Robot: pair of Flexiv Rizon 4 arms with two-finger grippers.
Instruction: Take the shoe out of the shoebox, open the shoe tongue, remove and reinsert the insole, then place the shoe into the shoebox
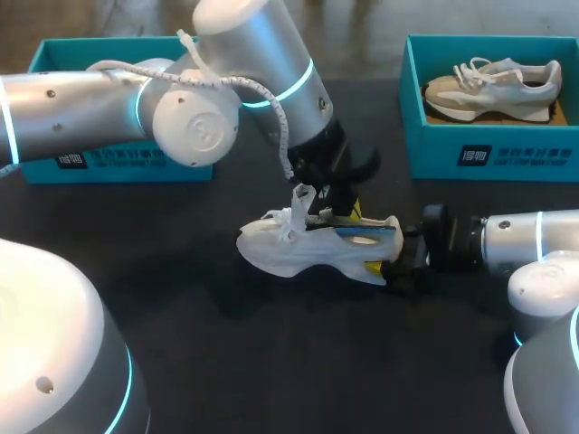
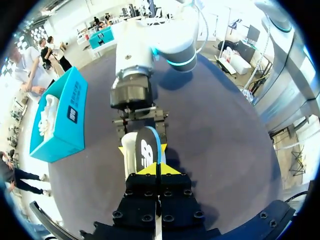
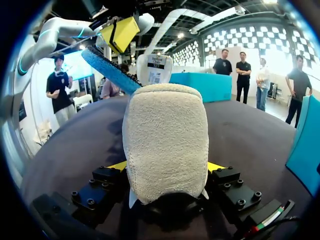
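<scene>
- Head view: a white shoe (image 1: 294, 253) is at the middle of the dark desk (image 1: 226, 362), with its toe toward the left arm's side and its heel toward the right arm's side. Whether its sole rests on the desk cannot be told.
- Left gripper (image 1: 348, 213): directly above the shoe's opening, pointing down at it. In the left wrist view its yellow tips are pressed onto the thin insole (image 2: 147, 147), pinching it edge-on.
- Insole: black with a blue edge. It stands partly out of the shoe's opening, slanting toward the shoe's heel. In the right wrist view it shows as a blue strip above the heel.
- Right gripper (image 1: 387, 268): at the shoe's heel, approaching level from the heel side. In the right wrist view its two yellow-tipped fingers (image 3: 117, 166) bear on the heel from either side, clamping the shoe.
- Tongue (image 3: 155, 67): upright beyond the heel as seen from the right wrist, with a printed label on its inner face, just beside the insole.
- Laces (image 1: 294, 215): loose, bunched above the shoe's forefoot.
- Shoebox (image 1: 118, 167): teal, well beyond the shoe on its toe side, partly hidden by the left arm.
- Second shoebox (image 1: 493, 149): teal, well beyond the shoe on its heel side, holding a second shoe (image 1: 493, 86).
</scene>
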